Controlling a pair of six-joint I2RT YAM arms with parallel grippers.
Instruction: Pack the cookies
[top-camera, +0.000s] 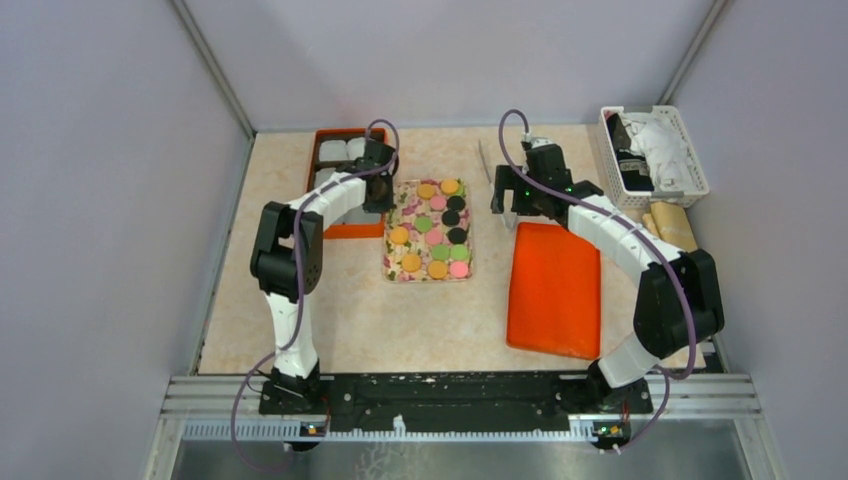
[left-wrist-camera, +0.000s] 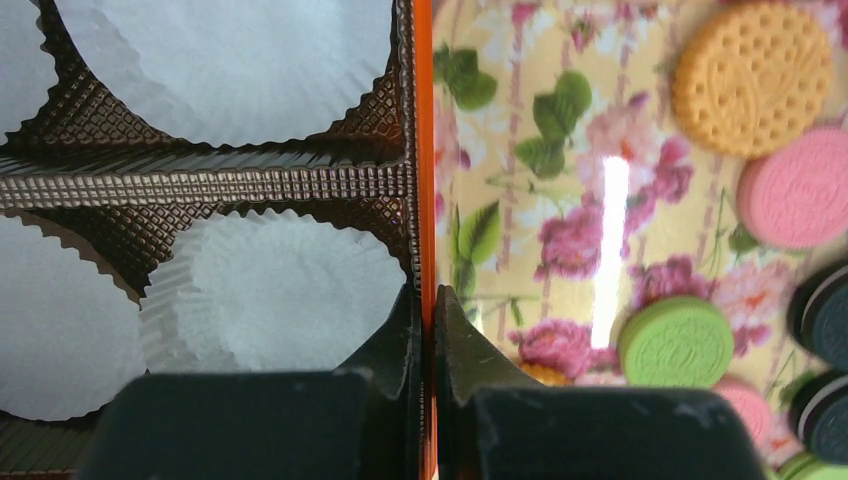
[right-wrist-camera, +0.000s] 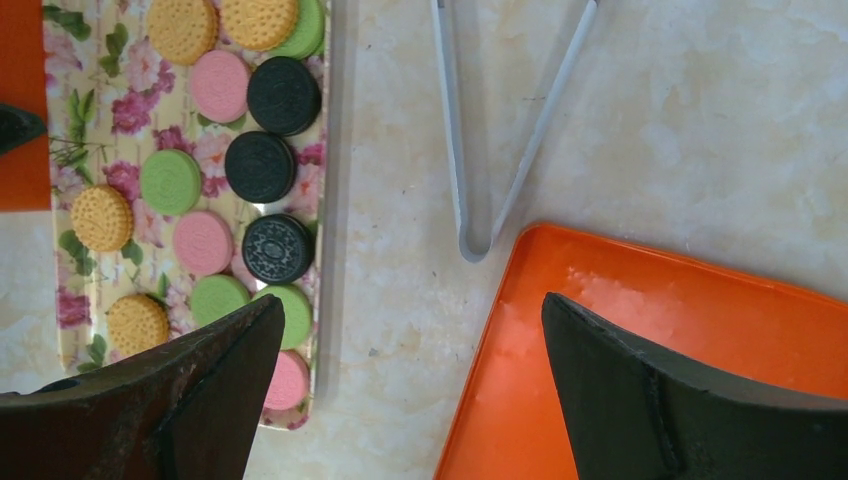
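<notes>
The cookies (top-camera: 430, 225), orange, pink, green and black discs, lie in rows on a floral tray (top-camera: 392, 215). They also show in the left wrist view (left-wrist-camera: 677, 340) and the right wrist view (right-wrist-camera: 260, 165). An orange box (top-camera: 345, 230) with white paper cups (left-wrist-camera: 280, 290) in a brown insert stands left of the tray. My left gripper (top-camera: 383, 190) is shut on the orange box's right wall (left-wrist-camera: 424, 150), jaws clamped on the rim (left-wrist-camera: 427, 315). My right gripper (top-camera: 508, 205) is open and empty (right-wrist-camera: 412, 300), over bare table between the tray and an orange lid (right-wrist-camera: 640, 340).
The orange lid (top-camera: 555, 290) lies flat at the right. Metal tongs (top-camera: 485, 160) lie behind it, seen too in the right wrist view (right-wrist-camera: 480, 150). A white basket (top-camera: 655, 155) with cloths stands at the far right, a tan packet (top-camera: 672, 225) beside it.
</notes>
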